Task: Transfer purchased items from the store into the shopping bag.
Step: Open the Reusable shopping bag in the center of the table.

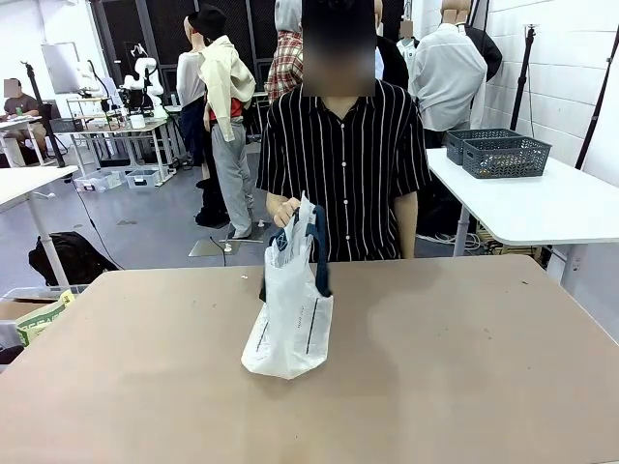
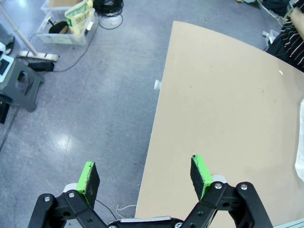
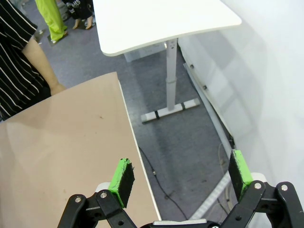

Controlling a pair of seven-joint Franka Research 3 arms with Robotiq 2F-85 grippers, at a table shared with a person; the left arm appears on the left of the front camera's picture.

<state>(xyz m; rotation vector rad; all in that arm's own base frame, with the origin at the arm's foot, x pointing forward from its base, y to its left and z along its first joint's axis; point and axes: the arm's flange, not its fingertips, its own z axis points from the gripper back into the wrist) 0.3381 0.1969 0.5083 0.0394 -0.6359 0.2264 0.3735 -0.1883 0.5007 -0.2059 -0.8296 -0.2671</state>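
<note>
Centrally, shopping bag (image 1: 287, 329), translucent white, navy handles, upright on tabletop (image 1: 464, 367), left jaws wide, right jaws wide.

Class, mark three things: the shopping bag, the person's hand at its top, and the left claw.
shopping bag (image 1: 290, 324): front view, middle of its white body.
person's hand (image 1: 283, 211): front view, knuckles at the bag's top.
left claw (image 2: 144, 171): left wrist view, midway between its fingertips.

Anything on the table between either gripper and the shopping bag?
Nothing visible. Bare table lies around the shopping bag; the left gripper and right gripper hang open over its edges. The person's hand holds the bag's top.
</note>
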